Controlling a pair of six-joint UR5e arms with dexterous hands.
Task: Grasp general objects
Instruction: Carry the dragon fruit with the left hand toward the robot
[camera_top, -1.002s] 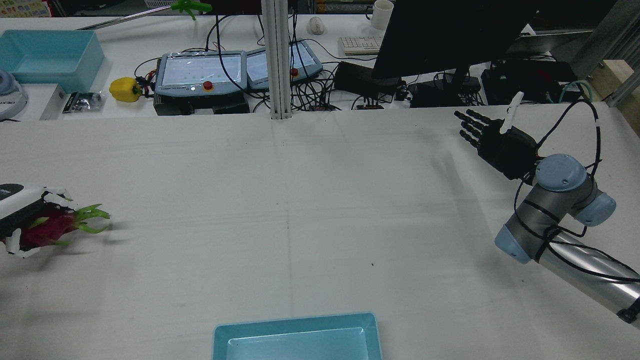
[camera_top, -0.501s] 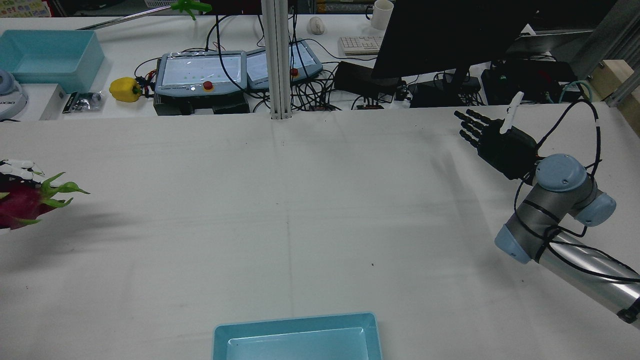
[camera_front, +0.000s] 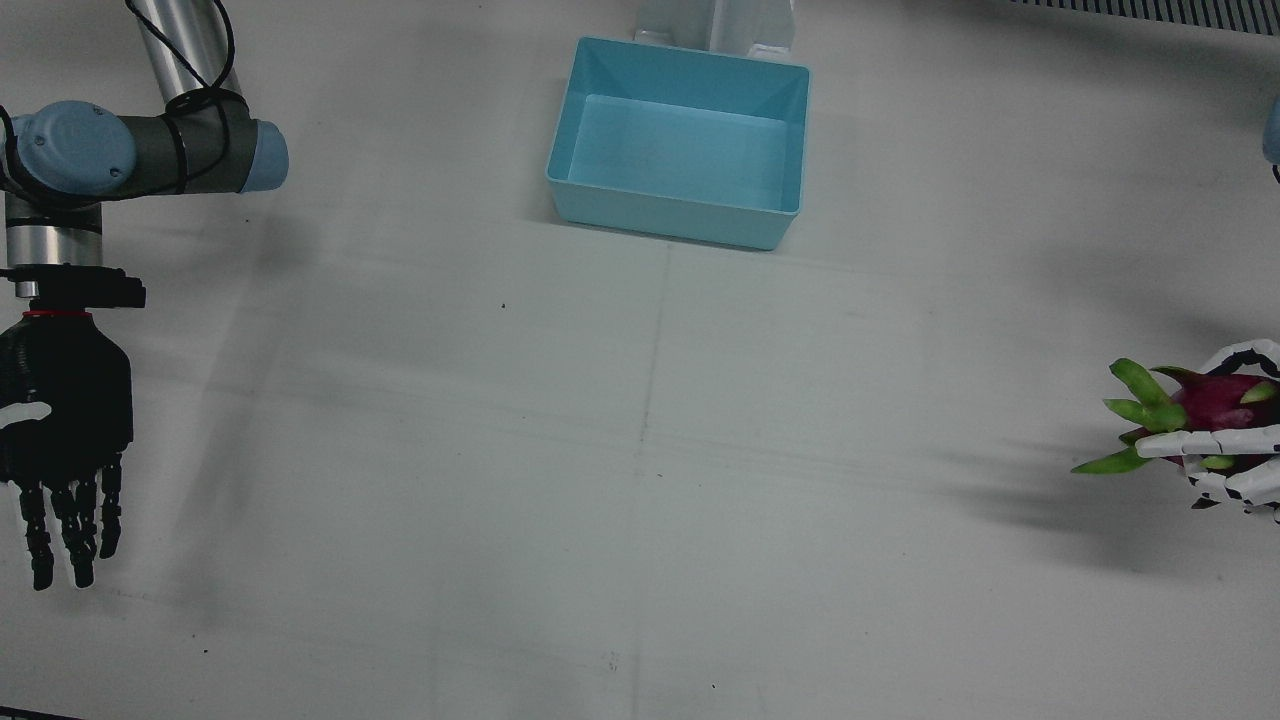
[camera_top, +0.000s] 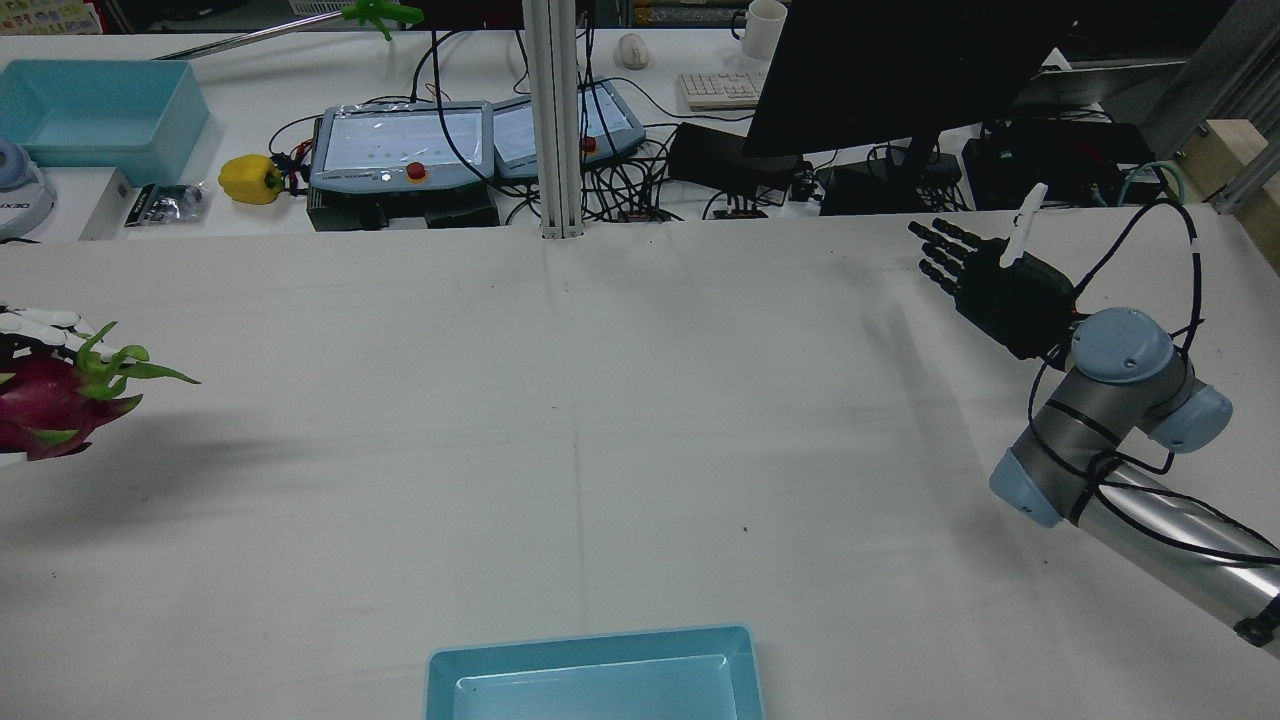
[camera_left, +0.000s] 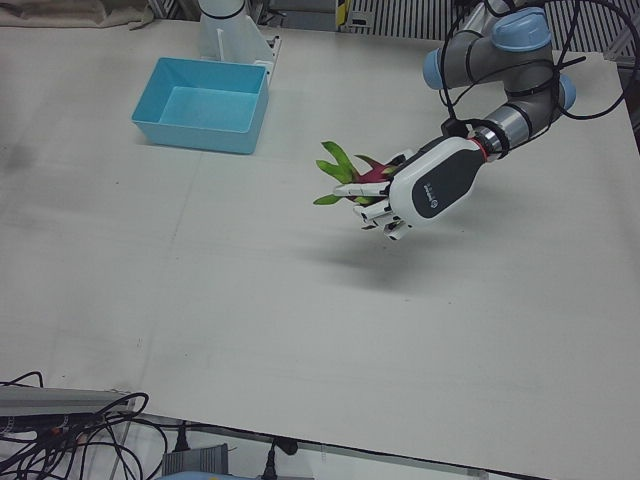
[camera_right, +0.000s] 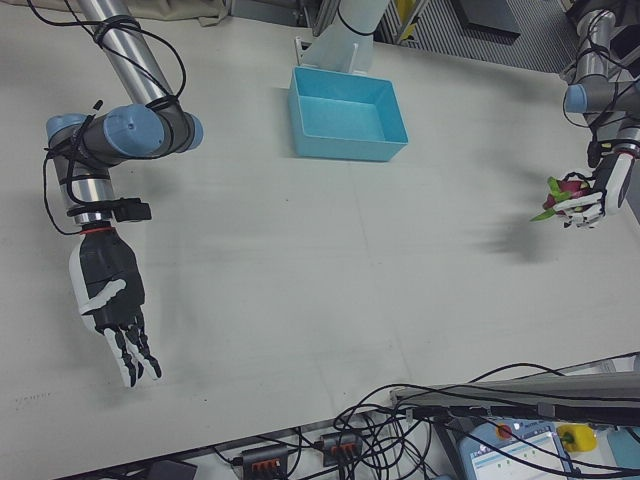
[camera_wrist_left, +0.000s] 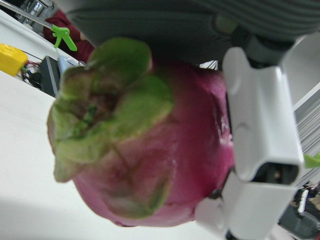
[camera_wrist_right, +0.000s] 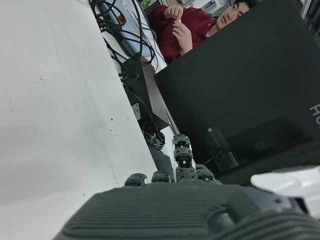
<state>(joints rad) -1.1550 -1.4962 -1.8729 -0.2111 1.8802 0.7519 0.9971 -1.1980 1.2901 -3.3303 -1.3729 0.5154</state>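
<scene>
My white left hand (camera_left: 425, 190) is shut on a magenta dragon fruit (camera_left: 368, 176) with green scales and holds it clear above the table. The fruit also shows at the left edge of the rear view (camera_top: 45, 400), at the right edge of the front view (camera_front: 1205, 400), in the right-front view (camera_right: 567, 188) and fills the left hand view (camera_wrist_left: 150, 145). My black right hand (camera_front: 62, 440) is open and empty, fingers spread, above the other end of the table; it also shows in the rear view (camera_top: 985, 275) and the right-front view (camera_right: 110, 300).
A light blue bin (camera_front: 680, 140) stands on the white table near the pedestals, also in the rear view (camera_top: 595, 680) and the left-front view (camera_left: 203, 103). Behind the table are pendants (camera_top: 400, 150), cables, a monitor (camera_top: 900, 70), a yellow pepper (camera_top: 250, 180) and another blue bin (camera_top: 95, 110).
My left hand has lifted the dragon fruit up off the table and then shifted it slightly back into the rear view. The right arm has not moved.
</scene>
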